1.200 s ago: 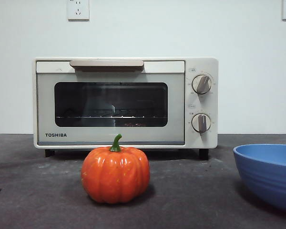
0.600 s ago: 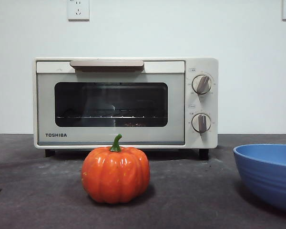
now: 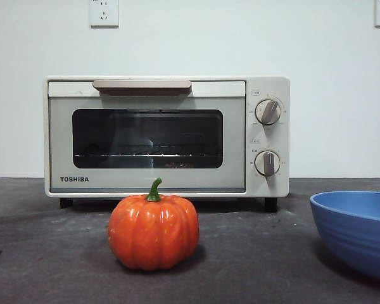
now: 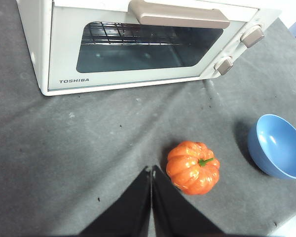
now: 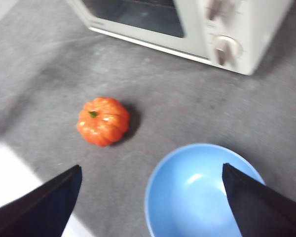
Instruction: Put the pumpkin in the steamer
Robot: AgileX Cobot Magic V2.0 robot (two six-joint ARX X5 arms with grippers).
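front: low, level | wrists: high, downward | shared: pumpkin (image 3: 153, 231)

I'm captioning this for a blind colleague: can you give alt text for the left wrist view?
An orange pumpkin sits on a dark table, in front of a cream steamer whose door is closed. A blue bowl lies beside the pumpkin, and the left gripper, jaws shut, hangs above the table close to it.

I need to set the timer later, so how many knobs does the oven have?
2. Both sit on the steamer's right-hand panel, one above the other: the upper knob and the lower knob. None seems hidden.
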